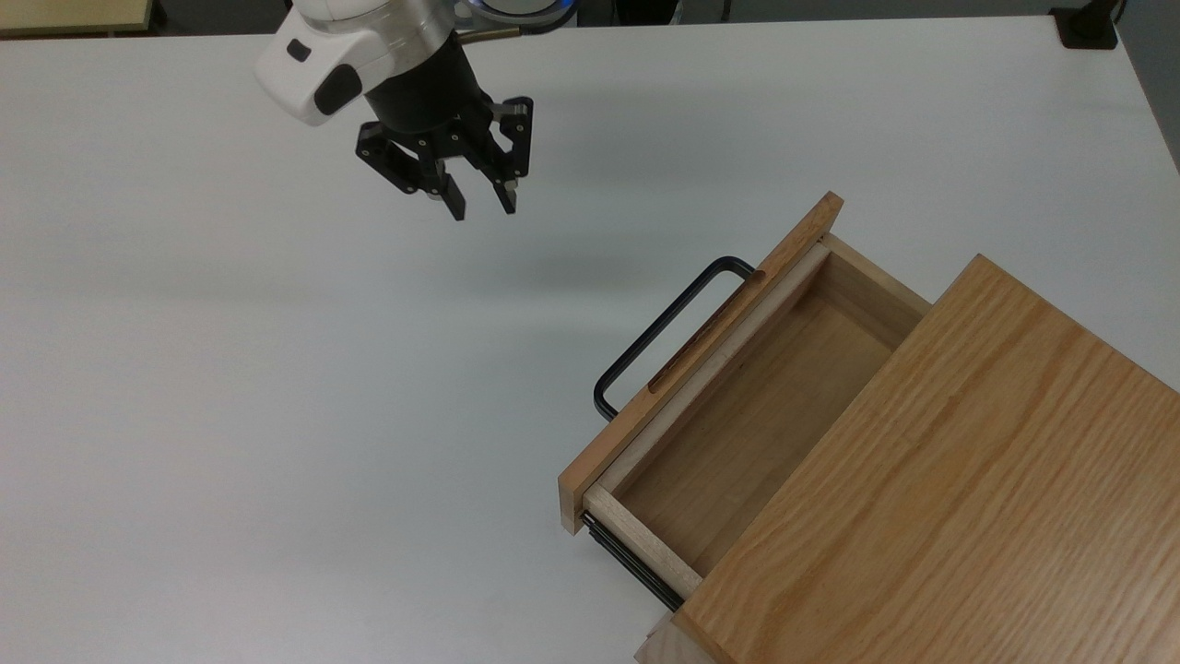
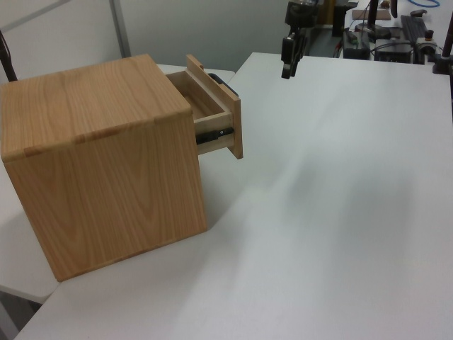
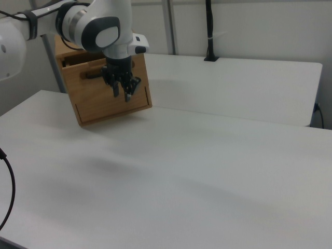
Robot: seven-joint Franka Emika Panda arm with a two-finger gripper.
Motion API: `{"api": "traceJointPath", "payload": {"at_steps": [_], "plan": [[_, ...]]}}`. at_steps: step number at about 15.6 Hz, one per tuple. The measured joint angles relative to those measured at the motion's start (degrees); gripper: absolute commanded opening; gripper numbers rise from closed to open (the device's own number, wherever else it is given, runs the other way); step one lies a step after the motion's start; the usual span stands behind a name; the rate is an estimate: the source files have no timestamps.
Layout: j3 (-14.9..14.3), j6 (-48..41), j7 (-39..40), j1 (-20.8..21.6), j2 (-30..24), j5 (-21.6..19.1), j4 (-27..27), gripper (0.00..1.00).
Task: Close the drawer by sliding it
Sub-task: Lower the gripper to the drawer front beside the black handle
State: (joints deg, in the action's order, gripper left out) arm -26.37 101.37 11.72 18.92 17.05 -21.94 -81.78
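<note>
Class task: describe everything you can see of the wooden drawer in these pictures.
The shallow light-wood drawer is pulled partly out of the top of the oak-grain cabinet, and its inside is empty. It has a flat wooden front panel, a thin black U-shaped metal handle and black side rails. Nothing but the cabinet touches it.

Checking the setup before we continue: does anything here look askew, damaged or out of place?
Nothing looks damaged or spilled. The drawer stands pulled out of the cabinet, sitting straight on its rails, its inside empty. The end effector hangs open above the table, apart from the handle.
</note>
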Motion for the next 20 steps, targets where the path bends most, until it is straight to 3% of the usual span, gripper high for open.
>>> {"api": "traceJointPath", "payload": {"at_steps": [4, 10, 15, 20], "plan": [[0.1, -0.8, 7.1, 2.0, 0.1, 7.2, 0.3, 0.43], [0.1, -0.8, 12.0, 6.0, 1.1, 11.7, 0.4, 0.0], [-0.6, 0.4, 13.8, 9.1, 2.9, 12.7, 2.2, 0.0], [-3.2, 7.9, 12.6, 12.6, 7.2, 12.7, 5.9, 0.0]]}}
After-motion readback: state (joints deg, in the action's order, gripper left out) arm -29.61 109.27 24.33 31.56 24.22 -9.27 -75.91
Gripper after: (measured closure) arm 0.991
